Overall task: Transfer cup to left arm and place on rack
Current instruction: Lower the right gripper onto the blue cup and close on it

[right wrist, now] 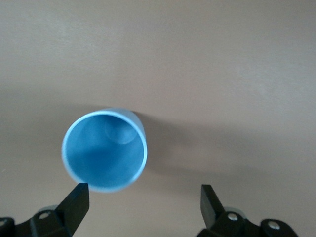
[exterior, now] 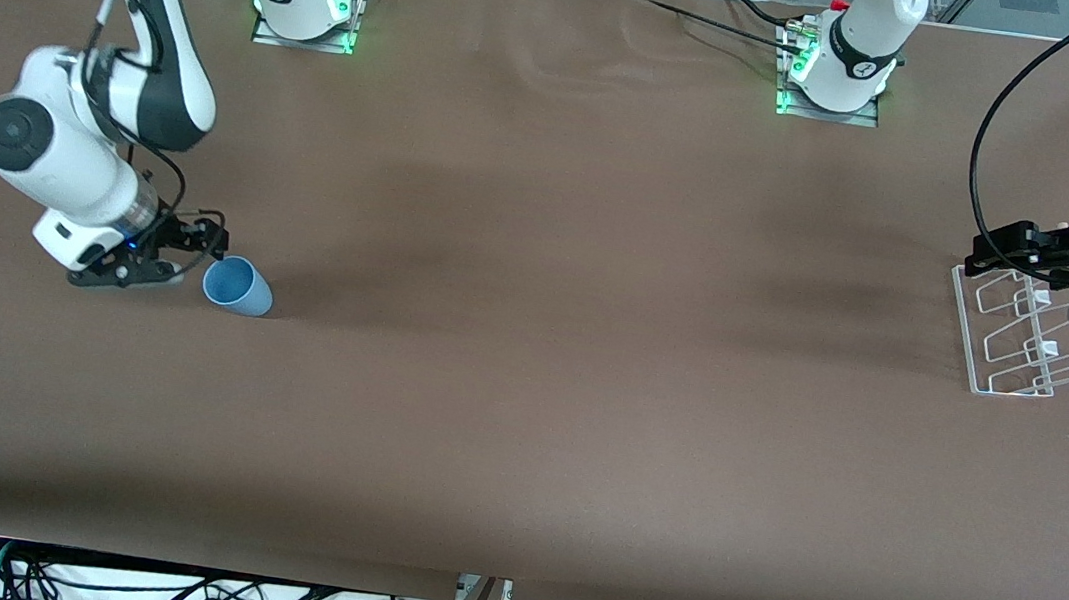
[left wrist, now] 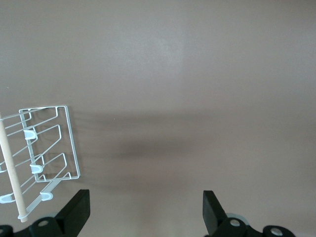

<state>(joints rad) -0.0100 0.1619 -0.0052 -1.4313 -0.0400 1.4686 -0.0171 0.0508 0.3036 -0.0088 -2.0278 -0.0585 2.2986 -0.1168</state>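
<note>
Currently we find the cup [exterior: 237,286] standing upright on the brown table [exterior: 524,389], mouth up, toward the right arm's end of the table. In the right wrist view we look down into the light-blue cup [right wrist: 104,150]; its interior shows nothing inside. The right gripper [exterior: 198,254] is still higher than the cup, moving in toward it from the side toward the right arm's end of the table. Its fingers [right wrist: 75,205] are spread apart and grasp nothing: in the right wrist view one fingertip lies close to the cup's rim, and the rest of the cup lies ahead of the gap between the fingers. We cannot tell whether that fingertip touches the rim.

The rack [exterior: 1029,336] stands at the left arm's end of the table, well apart from the cup. We note its white wire loops, white hooks and the wooden dowel [left wrist: 12,168] along its top. The left gripper [exterior: 988,253] waits over the rack's edge. Its fingers [left wrist: 79,210] are released wide, with bare table between them in the left wrist view and the rack [left wrist: 47,148] off to one side.
</note>
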